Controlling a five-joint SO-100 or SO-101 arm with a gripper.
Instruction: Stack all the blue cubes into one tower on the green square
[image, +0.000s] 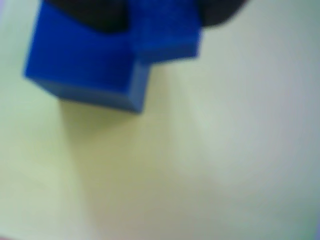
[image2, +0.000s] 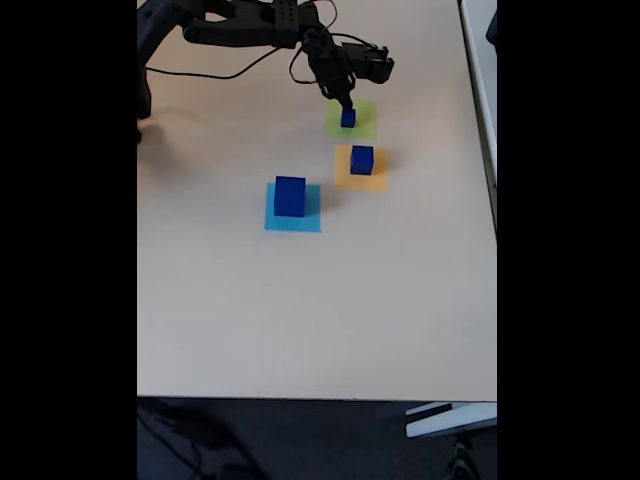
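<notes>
In the blurred wrist view a small blue cube (image: 165, 30) sits between two dark fingers at the top edge, so my gripper (image: 165, 17) looks shut on it. Just behind and left of it a larger blue cube (image: 80, 60) rests on the green square (image: 200, 165). The fixed view shows my gripper (image2: 347, 104) reaching down over the green square (image2: 364, 128), with a small blue cube (image2: 348, 118) right under its tip. A medium blue cube (image2: 362, 159) stands on the orange square (image2: 375, 180). The largest blue cube (image2: 290, 195) stands on the light blue square (image2: 308, 220).
The arm (image2: 250, 25) and its cables (image2: 220, 72) stretch across the table's top edge in the fixed view. The beige tabletop (image2: 320, 310) runs wide below the squares. A white object (image2: 450, 418) pokes out under the table's near right corner.
</notes>
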